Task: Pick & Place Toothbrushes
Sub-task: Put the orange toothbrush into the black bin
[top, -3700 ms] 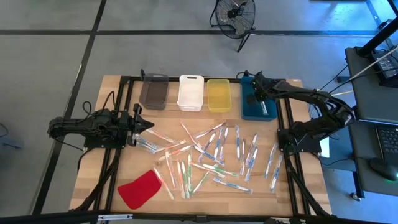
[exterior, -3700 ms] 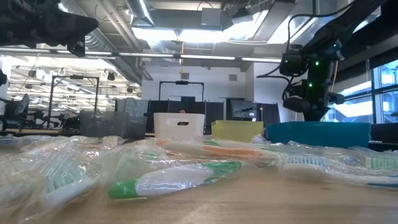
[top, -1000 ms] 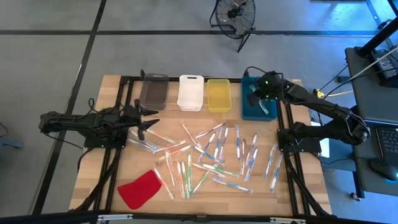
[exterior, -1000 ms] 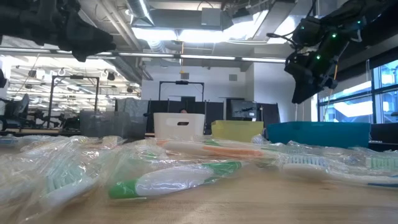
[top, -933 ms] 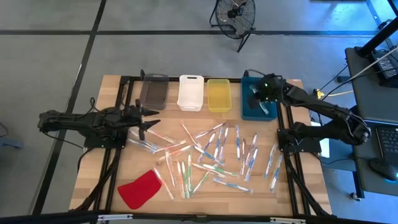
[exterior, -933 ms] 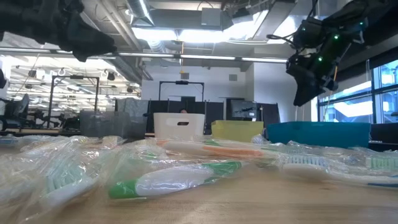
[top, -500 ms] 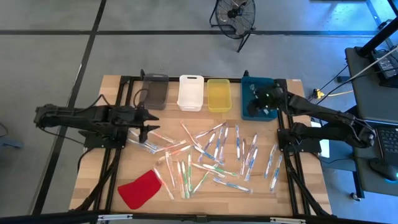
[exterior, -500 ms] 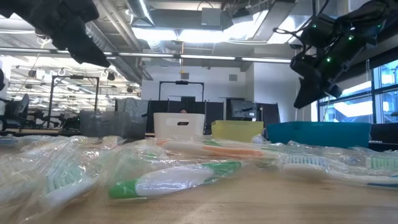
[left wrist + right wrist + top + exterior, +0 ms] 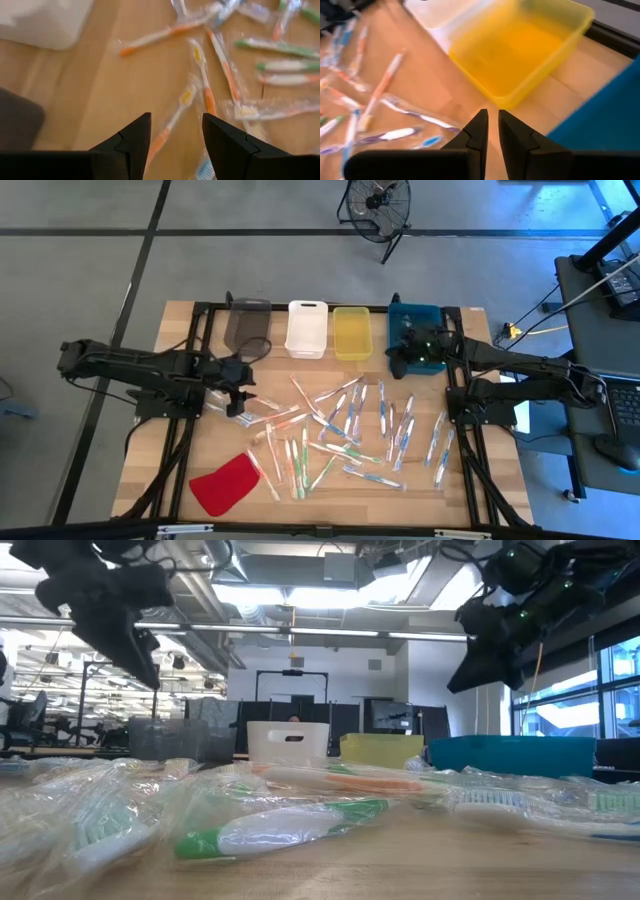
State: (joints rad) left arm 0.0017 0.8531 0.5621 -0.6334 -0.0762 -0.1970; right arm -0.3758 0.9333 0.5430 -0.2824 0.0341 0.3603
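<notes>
Many toothbrushes [image 9: 340, 425] in clear wrappers lie flat and scattered over the middle of the wooden table. My left gripper [image 9: 241, 391] hangs open above the heap's left edge, tipped downward. In its wrist view, an orange-handled toothbrush [image 9: 176, 114] lies on the wood below the gap between the fingers [image 9: 176, 131]. My right gripper [image 9: 396, 362] hovers by the near left corner of the blue bin [image 9: 405, 315]. Its fingers [image 9: 492, 125] are almost together with nothing between them. It points past the yellow bin [image 9: 520, 45].
Grey [image 9: 247, 325], white [image 9: 306, 328], yellow [image 9: 352, 332] and blue bins stand in a row along the far edge. A flat red piece [image 9: 226, 483] lies near the front left. Black frame rails run along both sides of the table.
My left gripper has dropped lower above the left edge of the heap and tipped from nearly level to pointing steeply down. My right gripper has drawn back from above the blue bin toward its near left corner, turning toward the table's middle.
</notes>
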